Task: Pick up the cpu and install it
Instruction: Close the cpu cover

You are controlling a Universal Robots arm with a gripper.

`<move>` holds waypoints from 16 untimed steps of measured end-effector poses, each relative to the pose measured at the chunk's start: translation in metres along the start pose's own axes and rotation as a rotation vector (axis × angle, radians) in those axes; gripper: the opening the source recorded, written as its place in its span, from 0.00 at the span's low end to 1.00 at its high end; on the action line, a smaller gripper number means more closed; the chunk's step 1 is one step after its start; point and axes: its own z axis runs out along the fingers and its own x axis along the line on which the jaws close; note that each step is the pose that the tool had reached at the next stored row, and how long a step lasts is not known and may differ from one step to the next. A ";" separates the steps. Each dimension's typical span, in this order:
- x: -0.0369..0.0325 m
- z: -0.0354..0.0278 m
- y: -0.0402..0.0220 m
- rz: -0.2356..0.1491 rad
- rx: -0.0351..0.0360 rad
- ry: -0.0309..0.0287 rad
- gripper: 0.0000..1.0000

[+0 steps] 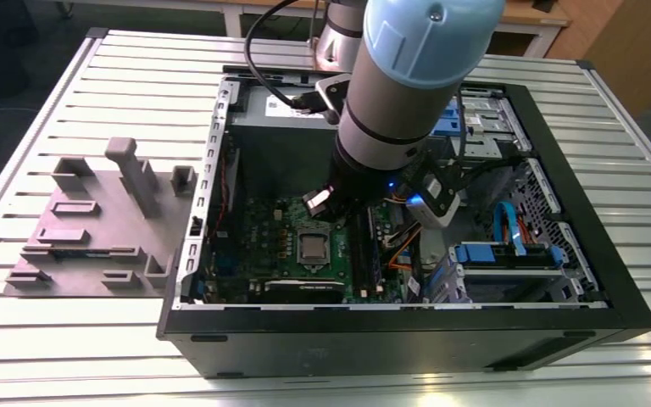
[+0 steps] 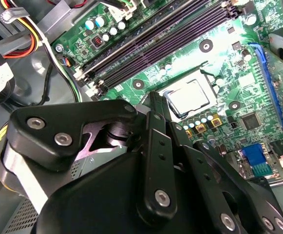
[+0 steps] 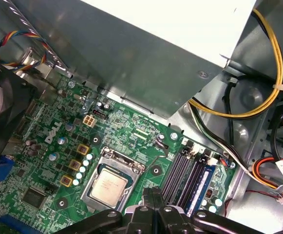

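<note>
The cpu lies flat in its socket on the green motherboard, silvery top up, with the metal frame lying closed around it. Both wrist views show it seated there, in the first wrist view as the cpu and in the second as the cpu. My gripper hangs inside the computer case just above the board, beside the socket on the memory-slot side. Its two thin dark fingers are pressed together with nothing between them. They are clear of the chip.
The grey power-supply box overhangs the board close to the arm. Memory slots, bundled cables and a black fan crowd the socket. Drive bays fill the case's right in the exterior view. A grey fixture sits outside.
</note>
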 end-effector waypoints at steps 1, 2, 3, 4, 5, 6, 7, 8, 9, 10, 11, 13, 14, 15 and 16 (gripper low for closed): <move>0.0000 0.0000 0.0000 0.000 0.0000 0.0001 0.10; 0.0000 0.0000 0.0000 0.000 0.0000 0.0001 0.10; 0.0000 0.0000 0.0000 0.000 0.0000 0.0001 0.10; 0.0000 0.0000 0.0000 0.000 0.0001 0.0001 0.10; 0.0000 0.0000 0.0000 0.000 0.0001 0.0001 0.10; 0.0000 0.0000 0.0000 0.000 0.0001 0.0001 0.10; 0.0000 0.0000 0.0000 0.000 0.0001 0.0001 0.10; 0.0000 0.0000 0.0000 0.000 0.0001 0.0000 0.10; 0.0000 0.0000 0.0000 0.000 0.0001 0.0001 0.10; 0.0000 0.0000 0.0000 0.000 0.0002 0.0002 0.10; 0.0001 0.0001 0.0001 0.000 0.0017 0.0006 0.10; 0.0011 0.0001 0.0005 0.000 0.0096 0.0044 0.10; 0.0018 0.0003 0.0008 0.001 0.0149 0.0069 0.10; 0.0025 0.0006 0.0011 0.001 0.0205 0.0095 0.10; 0.0035 0.0008 0.0015 0.001 0.0259 0.0120 0.10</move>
